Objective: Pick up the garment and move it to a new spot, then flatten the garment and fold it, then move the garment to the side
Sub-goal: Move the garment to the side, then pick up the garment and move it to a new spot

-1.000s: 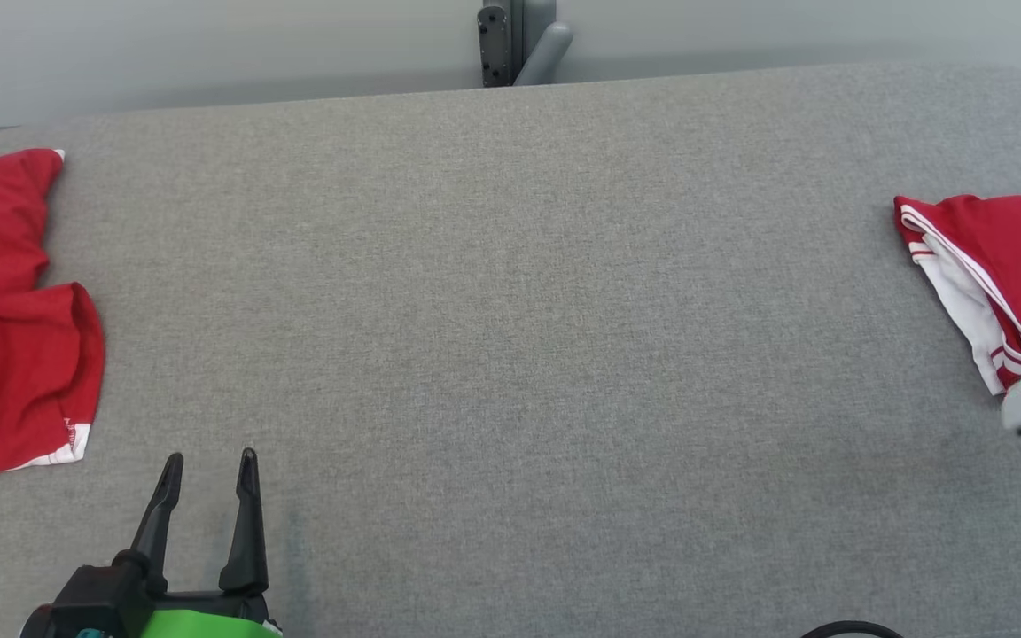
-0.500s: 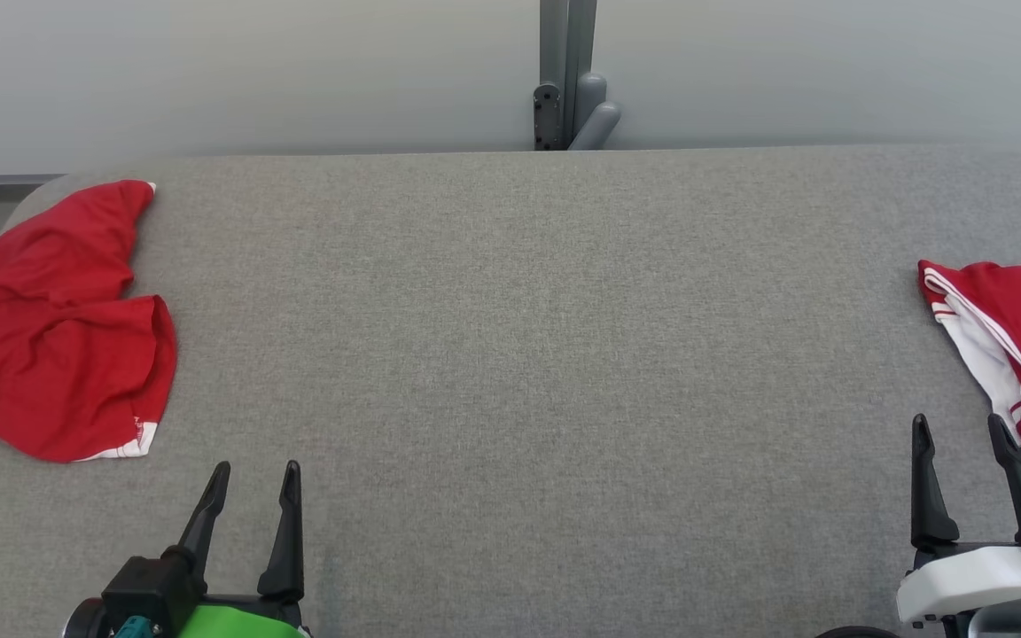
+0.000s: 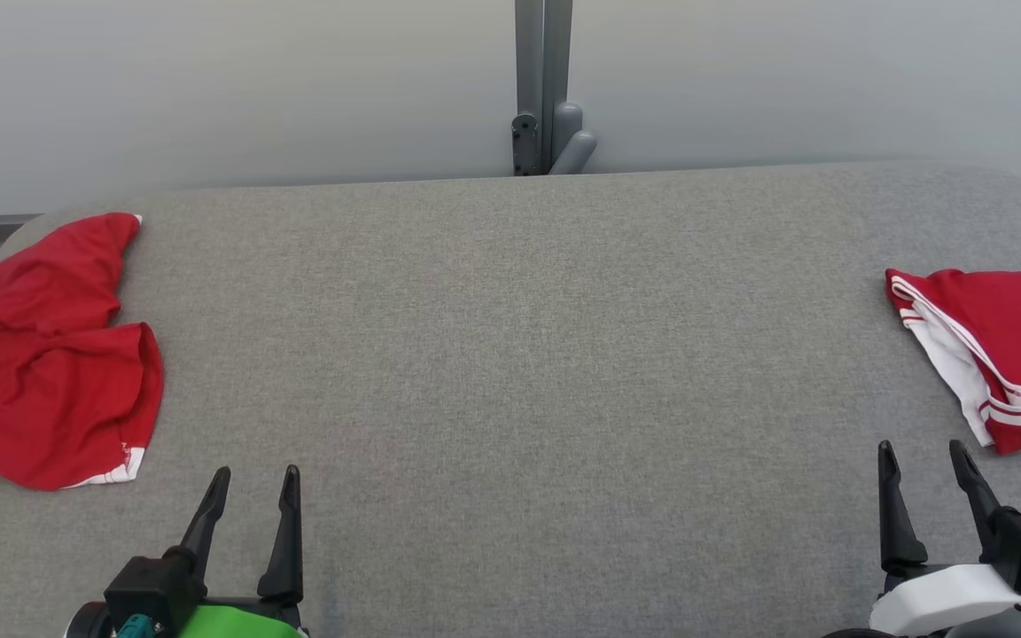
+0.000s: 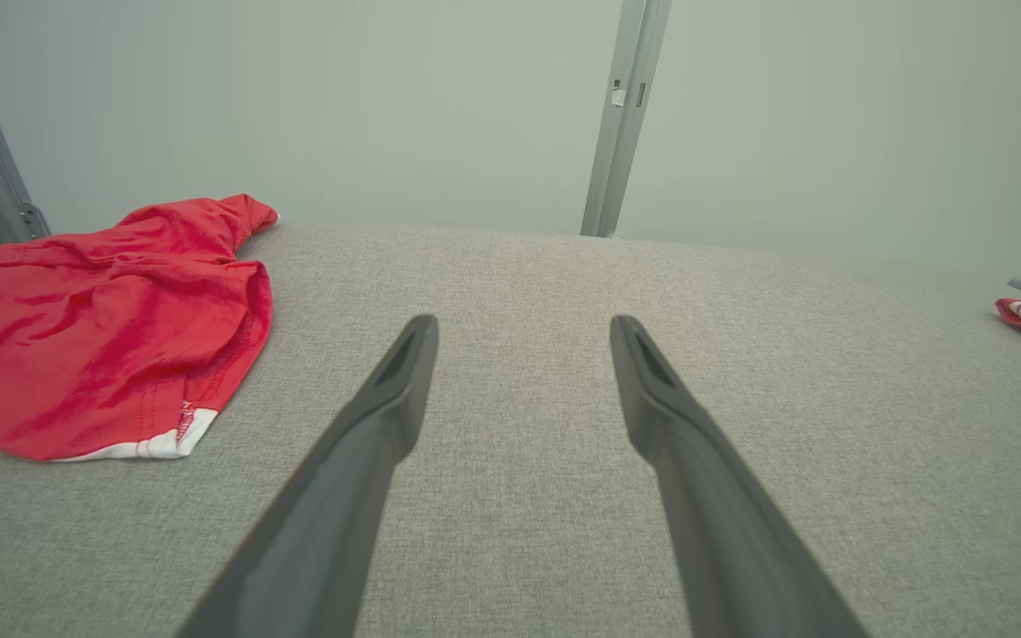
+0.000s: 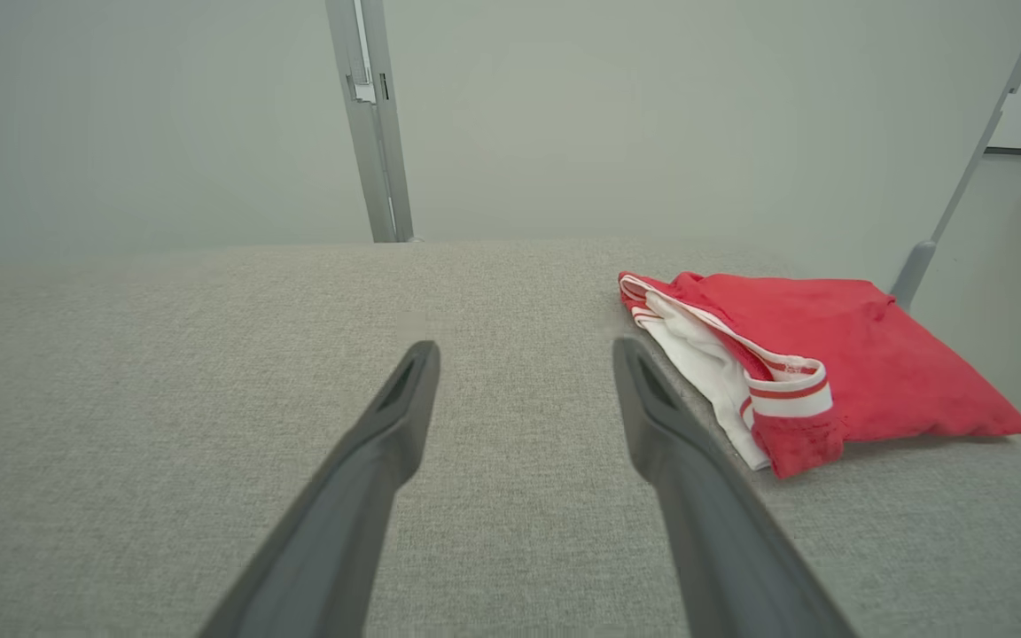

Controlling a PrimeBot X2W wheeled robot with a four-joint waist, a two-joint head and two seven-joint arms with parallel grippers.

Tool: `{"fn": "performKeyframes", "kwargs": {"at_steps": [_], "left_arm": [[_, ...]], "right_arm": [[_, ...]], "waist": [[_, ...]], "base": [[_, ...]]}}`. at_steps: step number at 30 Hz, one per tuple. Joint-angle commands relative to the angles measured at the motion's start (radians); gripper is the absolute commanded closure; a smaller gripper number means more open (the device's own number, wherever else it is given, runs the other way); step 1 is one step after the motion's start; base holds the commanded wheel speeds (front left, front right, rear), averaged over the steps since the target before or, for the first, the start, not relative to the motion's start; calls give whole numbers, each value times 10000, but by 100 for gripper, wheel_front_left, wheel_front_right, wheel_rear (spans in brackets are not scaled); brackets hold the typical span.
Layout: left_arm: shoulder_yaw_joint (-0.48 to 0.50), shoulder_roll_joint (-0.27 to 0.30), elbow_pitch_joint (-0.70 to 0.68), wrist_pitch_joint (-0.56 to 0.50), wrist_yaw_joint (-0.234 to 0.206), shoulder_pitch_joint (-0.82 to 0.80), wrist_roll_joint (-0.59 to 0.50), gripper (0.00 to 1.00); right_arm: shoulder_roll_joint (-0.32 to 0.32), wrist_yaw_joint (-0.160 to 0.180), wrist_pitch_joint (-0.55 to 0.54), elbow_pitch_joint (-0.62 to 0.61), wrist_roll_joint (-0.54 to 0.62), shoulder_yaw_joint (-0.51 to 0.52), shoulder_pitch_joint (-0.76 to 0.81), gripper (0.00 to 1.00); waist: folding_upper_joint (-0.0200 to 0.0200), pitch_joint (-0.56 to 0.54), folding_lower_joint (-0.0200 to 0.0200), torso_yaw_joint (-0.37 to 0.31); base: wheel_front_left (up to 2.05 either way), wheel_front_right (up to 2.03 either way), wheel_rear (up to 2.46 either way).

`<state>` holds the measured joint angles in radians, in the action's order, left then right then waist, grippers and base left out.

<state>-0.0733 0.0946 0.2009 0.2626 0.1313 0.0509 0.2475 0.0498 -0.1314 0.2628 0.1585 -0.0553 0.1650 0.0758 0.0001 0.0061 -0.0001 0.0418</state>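
A crumpled red garment [image 3: 45, 354] with a white hem lies at the left end of the grey padded table [image 3: 510, 354]; the left wrist view has it as the crumpled garment [image 4: 112, 328] left of the fingers. A folded red garment [image 3: 998, 341] with white striped trim lies at the right end, and the right wrist view has it as the folded garment [image 5: 812, 368] just right of the fingers. My left gripper [image 3: 255, 474] [image 4: 524, 323] stands open and empty near the front edge. My right gripper [image 3: 920, 447] [image 5: 526, 346] is open and empty, close to the folded garment's near corner.
A grey metal post [image 3: 542, 89] stands behind the table's far edge against a pale wall. The table's rounded corners show at far left and far right. Bare grey cloth stretches between the two garments.
The head camera has tilted, so the whole picture shifted down. My right gripper has drawn back from over the folded garment to the near right edge. The left gripper has kept its place.
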Motion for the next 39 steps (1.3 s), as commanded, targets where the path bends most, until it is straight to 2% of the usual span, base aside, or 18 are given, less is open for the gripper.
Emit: {"fn": "performKeyframes", "kwargs": {"at_steps": [1, 5, 8, 18, 26, 30, 39], "left_arm": [[6, 71, 10, 26, -17, -47, 49, 0], [69, 73, 47, 26, -17, -107, 41, 0], [108, 53, 39, 26, -17, -135, 35, 0], [439, -61, -88, 24, -19, 239, -23, 0], [936, -172, -232, 26, -19, 587, -85, 0], [1107, -250, -347, 26, -19, 681, -40, 0], [1269, -346, -498, 26, -19, 730, -52, 0]], "right_arm": [[16, 15, 27, 67, -38, -53, 96, 0], [19, 15, 27, 151, -1, -227, 147, 0], [18, 15, 27, 197, -316, -353, 140, 0], [15, 15, 27, 309, -194, -1220, -225, 0], [29, 15, 27, 215, -385, -1992, -310, 0], [24, 15, 27, 257, -447, -2343, -455, 0], [27, 15, 27, 310, -379, -2485, -544, 0]], "waist": [[-1, -10, 1, -25], [-1, -8, 1, 158], [-1, 16, 1, 575], [-1, -4, 1, 2940], [-1, -235, 1, 4425], [-1, -146, 1, 4656], [-1, 35, 1, 4709]], "base": [[0, 0, 0], [0, 0, 0], [0, 0, 0], [0, 0, 0], [0, 0, 0], [0, 0, 0], [0, 0, 0]]}}
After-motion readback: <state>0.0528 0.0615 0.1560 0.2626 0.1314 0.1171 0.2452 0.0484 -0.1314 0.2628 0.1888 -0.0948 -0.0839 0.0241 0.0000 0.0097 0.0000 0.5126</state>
